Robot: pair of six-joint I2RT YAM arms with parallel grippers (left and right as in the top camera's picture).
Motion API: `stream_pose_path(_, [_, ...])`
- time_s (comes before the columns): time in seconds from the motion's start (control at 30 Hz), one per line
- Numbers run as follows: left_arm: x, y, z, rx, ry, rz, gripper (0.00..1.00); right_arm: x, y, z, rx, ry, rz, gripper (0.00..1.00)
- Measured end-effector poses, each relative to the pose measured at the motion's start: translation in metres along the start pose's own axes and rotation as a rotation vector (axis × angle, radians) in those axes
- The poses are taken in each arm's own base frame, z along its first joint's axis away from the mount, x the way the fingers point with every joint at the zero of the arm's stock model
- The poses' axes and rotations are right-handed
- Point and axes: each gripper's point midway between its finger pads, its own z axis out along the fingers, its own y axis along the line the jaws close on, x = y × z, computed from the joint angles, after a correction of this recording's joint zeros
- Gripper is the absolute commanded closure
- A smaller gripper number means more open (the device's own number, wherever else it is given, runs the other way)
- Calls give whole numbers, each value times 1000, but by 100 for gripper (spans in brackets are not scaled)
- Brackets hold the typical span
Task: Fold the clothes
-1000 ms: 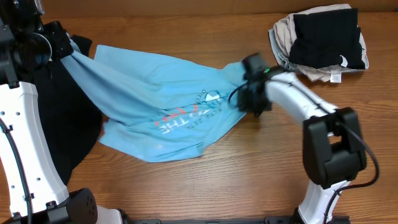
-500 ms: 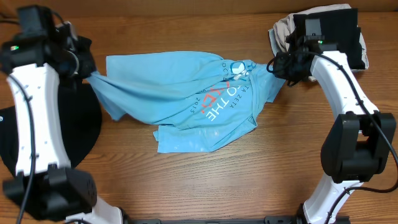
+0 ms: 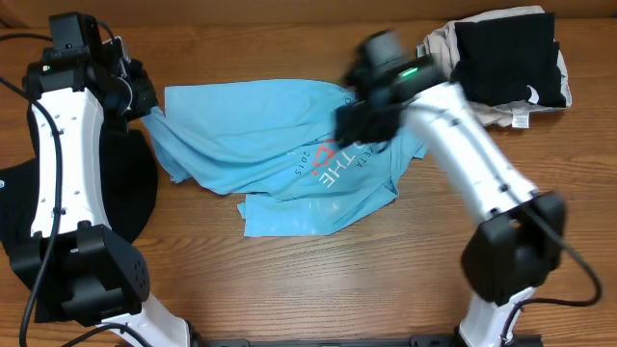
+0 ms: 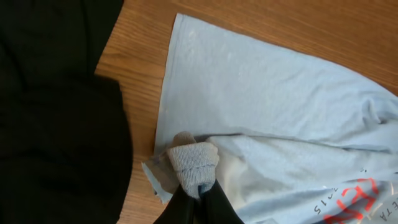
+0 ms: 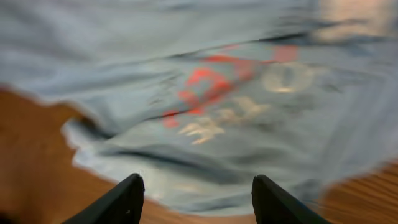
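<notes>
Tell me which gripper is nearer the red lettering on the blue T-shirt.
Right. The right gripper hovers open over the red lettering, at the blue T-shirt's right part. The left gripper is off at the shirt's left edge, pinching cloth beside the black garment.

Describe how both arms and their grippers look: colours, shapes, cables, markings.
The left arm and the right arm both have smooth white links joined by boxy black joints. A thin black cable runs along the left arm. A small green light glows near the right wrist. The left gripper and the right gripper have black fingers, and the right's taper to rounded tips.
</notes>
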Motion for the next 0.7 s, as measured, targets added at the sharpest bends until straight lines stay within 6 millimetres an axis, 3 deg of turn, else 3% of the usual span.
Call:
stream_pose_path(0.2, [-2,0,0,1,-7,1,96,55,112,44,-41,72,-251,37])
stream_pose_path(0.33, [-6,-1,0,4,-24,4,96,72,142,67,-33,83,-330,41])
stream_pose_path(0.47, [-7,-1,0,4,-26,4,96,83,155,106,-1,104,-347,46])
stream_pose_path(0.6, [-7,0,0,-4,-27,4,96,98,148,146,46,166,-296,48])
stream_pose_path(0.7, [-7,3,0,-22,-31,4,96,107,139,161,76,202,-257,53])
